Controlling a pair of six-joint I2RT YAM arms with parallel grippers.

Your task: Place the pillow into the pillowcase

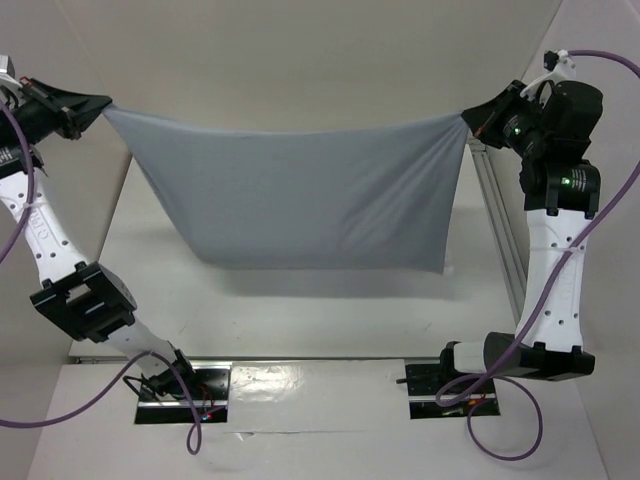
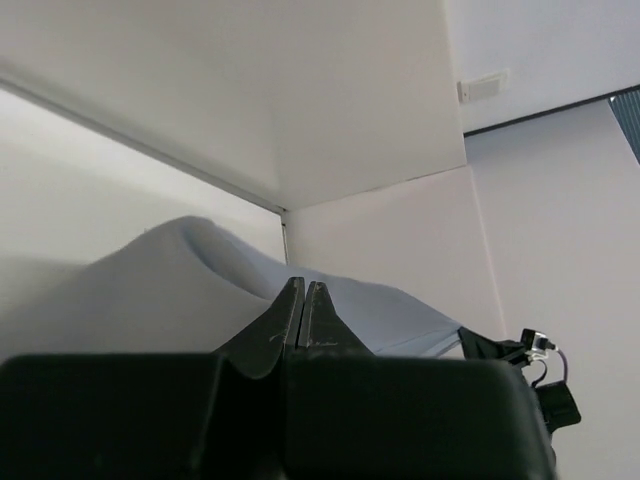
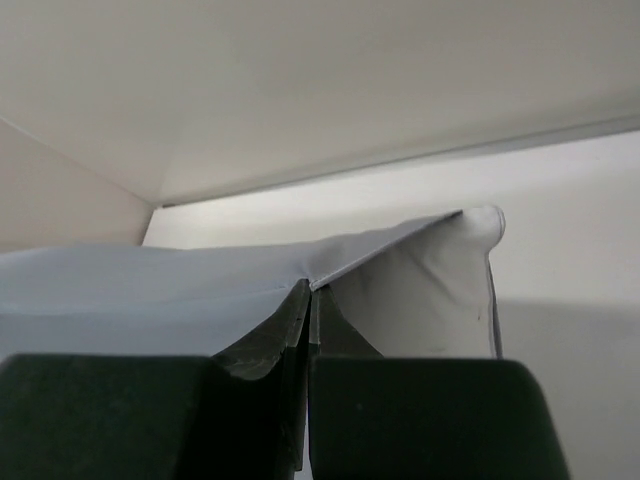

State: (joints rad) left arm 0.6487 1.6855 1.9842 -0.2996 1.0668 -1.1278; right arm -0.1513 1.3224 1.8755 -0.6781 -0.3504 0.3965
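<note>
Closest to us, at the near edge, sit the two black base plates that carry the arms, with purple cables looping around them. Beyond them spreads the broad white tabletop.

Above it hangs the large, thin, wrinkly grey cloth pillowcase, stretched like a banner between the two arms. Its top edge dips a little in the middle, its sides slope inward toward the lower edge, and its shadow falls on the tabletop below.

We see the white-and-black left arm rising at the left side and the matching right arm at the right, beside a grey metal rail.

Our black two-finger left tool is pinched closed on the upper left corner of the pillowcase. In the left wrist view its fingers meet with no gap and the grey cloth swells away beyond them. Our black right tool is clamped the same way on the upper right corner, with the cloth running out from between its fingers.

Under the top grey layer beside the right tool we see a white fabric surface with a rounded corner and a faint dark speck. It looks like the white rectangular pillow lying inside the pillowcase, though we cannot be sure.
</note>
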